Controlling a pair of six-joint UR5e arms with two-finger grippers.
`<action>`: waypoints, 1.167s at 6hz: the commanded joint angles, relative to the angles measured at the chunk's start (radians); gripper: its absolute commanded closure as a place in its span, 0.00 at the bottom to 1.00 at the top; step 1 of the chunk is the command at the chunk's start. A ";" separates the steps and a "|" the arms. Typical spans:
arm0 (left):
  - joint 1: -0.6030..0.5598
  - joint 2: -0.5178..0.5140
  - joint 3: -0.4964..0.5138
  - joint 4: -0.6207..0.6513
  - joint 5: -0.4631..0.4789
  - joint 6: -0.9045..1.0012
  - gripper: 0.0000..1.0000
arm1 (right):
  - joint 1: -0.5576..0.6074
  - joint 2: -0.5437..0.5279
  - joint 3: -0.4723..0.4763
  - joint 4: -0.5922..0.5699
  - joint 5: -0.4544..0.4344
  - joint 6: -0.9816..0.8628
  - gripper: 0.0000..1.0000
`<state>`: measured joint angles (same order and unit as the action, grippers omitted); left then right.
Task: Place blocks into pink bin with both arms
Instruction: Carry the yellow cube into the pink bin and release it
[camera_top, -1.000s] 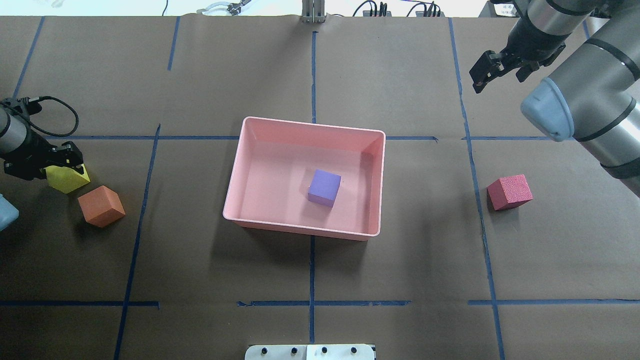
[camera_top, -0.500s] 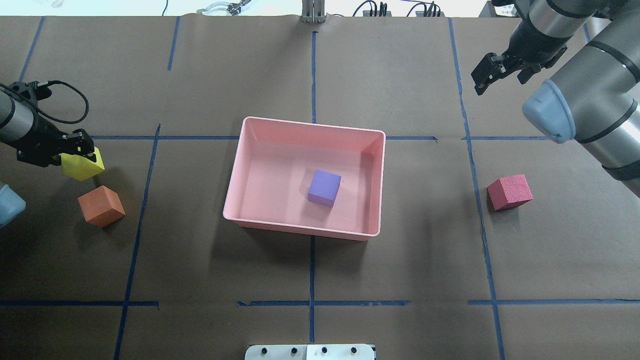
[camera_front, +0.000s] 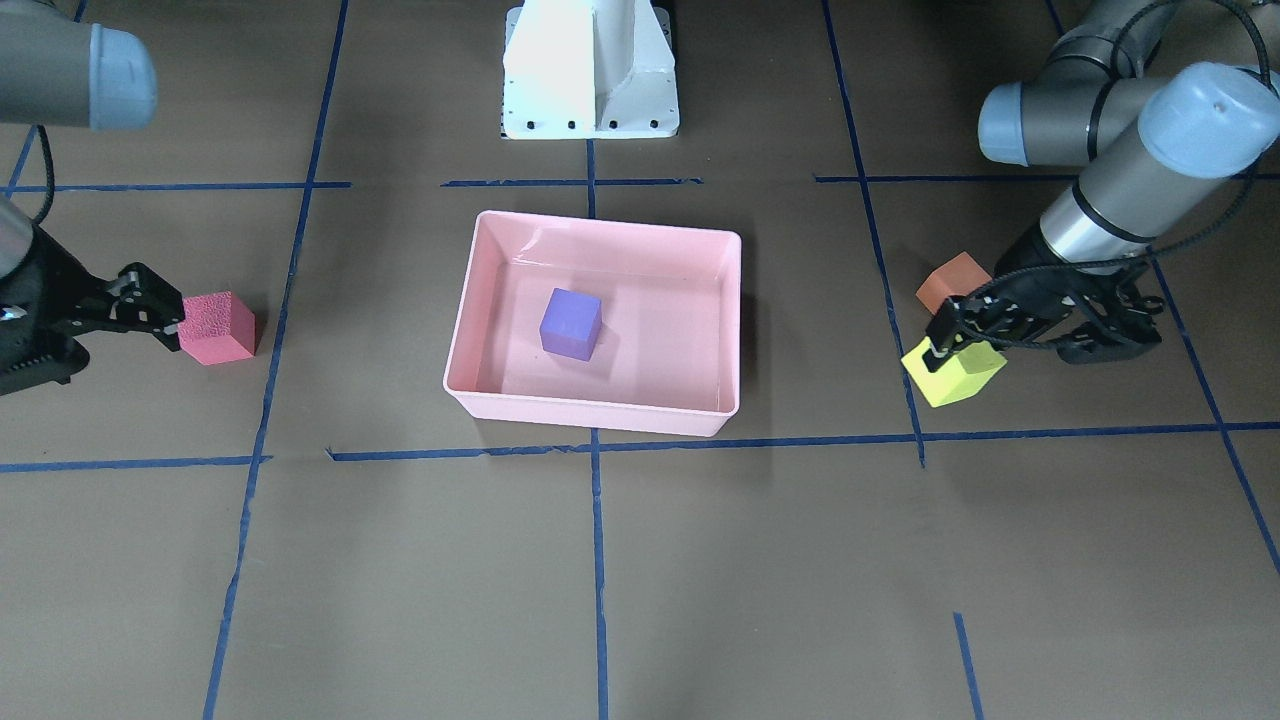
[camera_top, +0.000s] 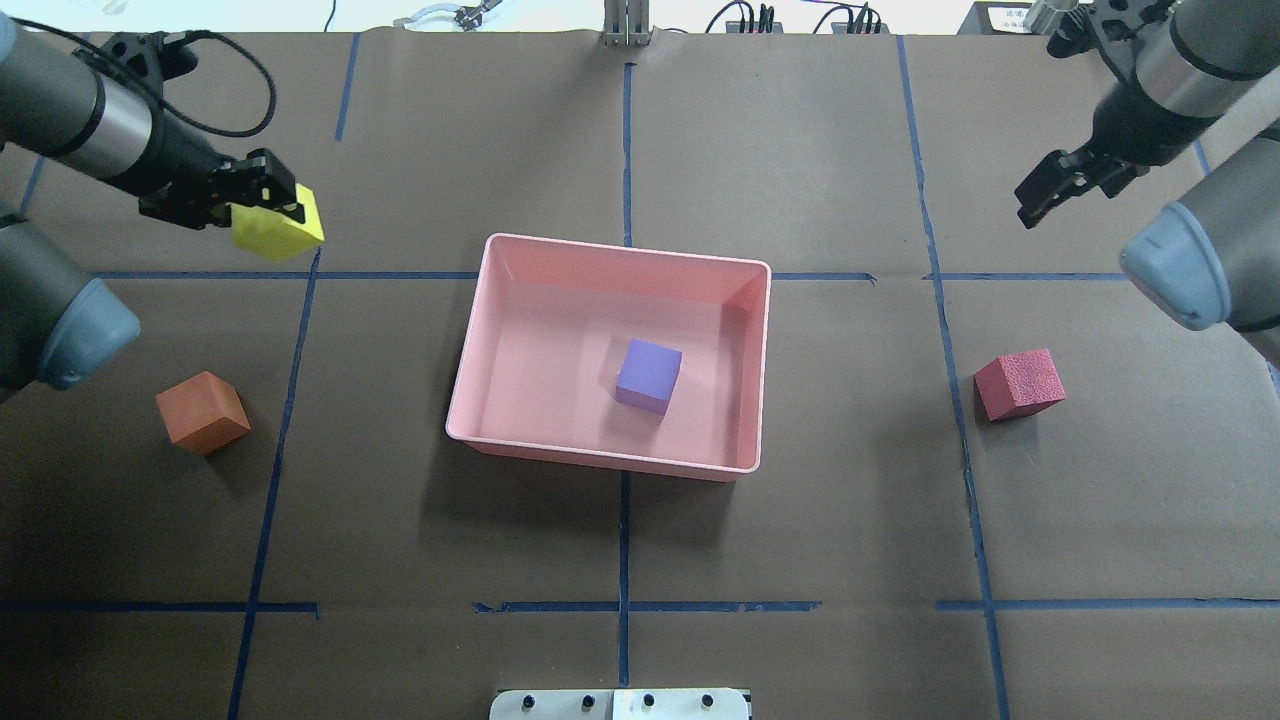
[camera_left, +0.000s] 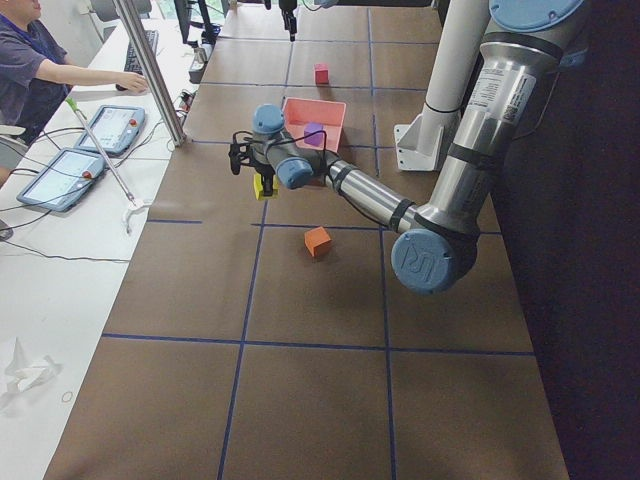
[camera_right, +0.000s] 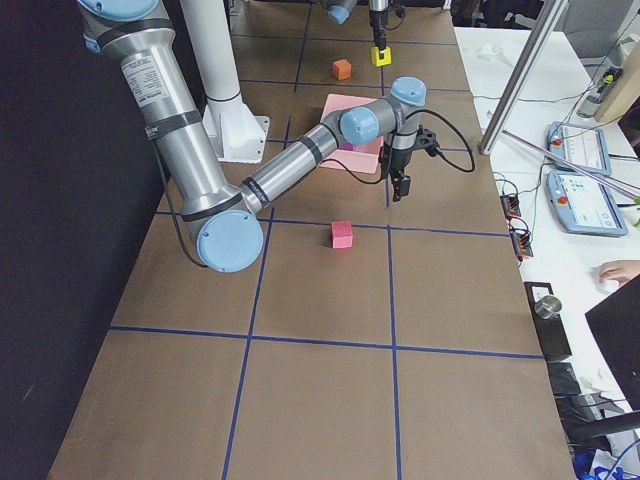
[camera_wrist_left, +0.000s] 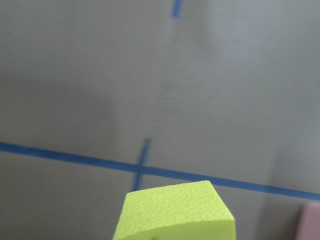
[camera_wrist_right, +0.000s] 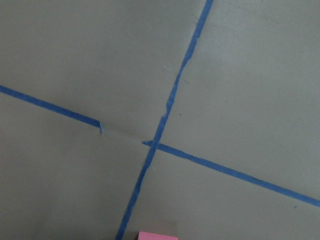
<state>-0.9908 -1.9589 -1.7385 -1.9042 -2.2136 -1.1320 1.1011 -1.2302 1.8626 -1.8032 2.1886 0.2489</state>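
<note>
Carrying 1 yellow block (camera_top: 282, 230) in the left hand (camera_top: 268, 200), fingers clenched on its upper part, the block hanging clear of the worktop (camera_top: 800, 560). Aiming at the pink bin (camera_top: 545, 345), lying beyond this hand's fingertips and below it, well apart, with 1 purple block (camera_top: 648, 375) resting inside. Doing this well, judging by the layout: travelling level until the block is hanging wholly inside the rim, steering toward the bare floor on the hand's side of the purple block, and lowering before letting go so the foam is not bouncing out. Leaving the orange block (camera_top: 202, 412) well behind this hand, untouched on the worktop. Hovering the right hand (camera_top: 1040, 190), released and grasping nothing, with the red block (camera_top: 1018, 384) sitting on the worktop below it and off to 1 side, apart from the fingers.
</note>
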 joint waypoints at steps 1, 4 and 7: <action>0.065 -0.185 -0.083 0.263 0.014 -0.011 0.63 | 0.013 -0.136 0.084 0.014 -0.003 -0.054 0.00; 0.355 -0.281 -0.062 0.277 0.304 -0.166 0.01 | 0.006 -0.272 0.060 0.196 -0.004 -0.013 0.00; 0.374 -0.278 -0.068 0.278 0.357 -0.166 0.00 | -0.155 -0.238 0.000 0.411 -0.015 0.375 0.00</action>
<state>-0.6194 -2.2386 -1.8043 -1.6272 -1.8622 -1.2973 1.0120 -1.4830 1.8796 -1.4749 2.1796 0.4636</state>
